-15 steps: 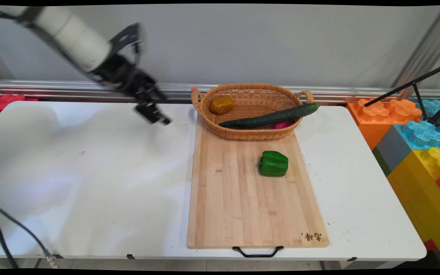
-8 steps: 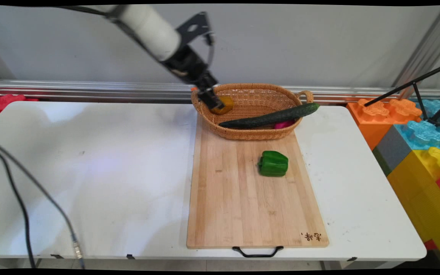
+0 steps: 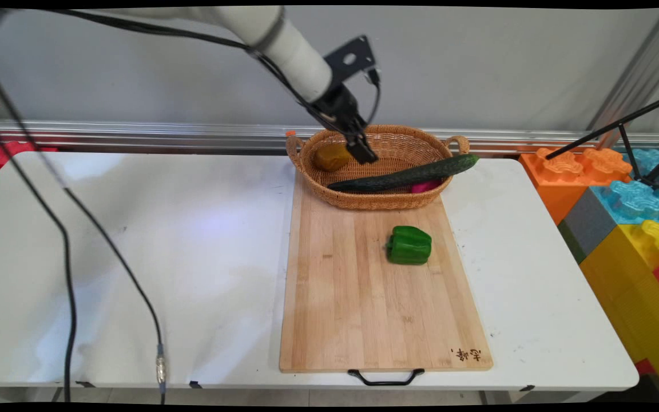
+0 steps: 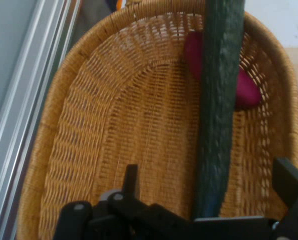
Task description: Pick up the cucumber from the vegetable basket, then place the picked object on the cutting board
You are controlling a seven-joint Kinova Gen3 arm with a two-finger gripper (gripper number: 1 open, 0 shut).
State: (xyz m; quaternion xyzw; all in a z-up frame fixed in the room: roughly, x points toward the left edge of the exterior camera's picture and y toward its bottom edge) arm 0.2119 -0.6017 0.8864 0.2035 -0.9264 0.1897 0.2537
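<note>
**Open gripper hanging over the wicker basket, beside the cucumber**

The gripper (image 3: 364, 153) is hanging just above the inside of the wicker basket (image 3: 375, 203), which is standing at the far end of the wooden cutting board (image 3: 364, 309) on the white tabletop (image 3: 135, 257). The arm is reaching in from the upper left, with black cables (image 3: 66, 246) hanging down from it.

In the hand view the fingers (image 4: 289, 182) are standing wide apart and are holding nothing. The near end of the long dark cucumber (image 4: 219, 100) is showing between them, but I cannot tell whether a finger is touching it; in the main view the gripper seems to be a little above and behind it.

The cucumber (image 3: 404, 176) is lying slantwise across the basket, with its right end sticking out over the rim near the right handle. Under it a pink-red thing (image 3: 425, 186) is resting on the basket floor, partly hidden. A yellow-brown thing (image 3: 332, 156) is sitting in the left part of the basket, just beside the gripper.

A green bell pepper (image 3: 409, 245) is lying on the board, apart from the basket. Large coloured toy blocks (image 3: 621, 194) are standing to the right of the tabletop.
</note>
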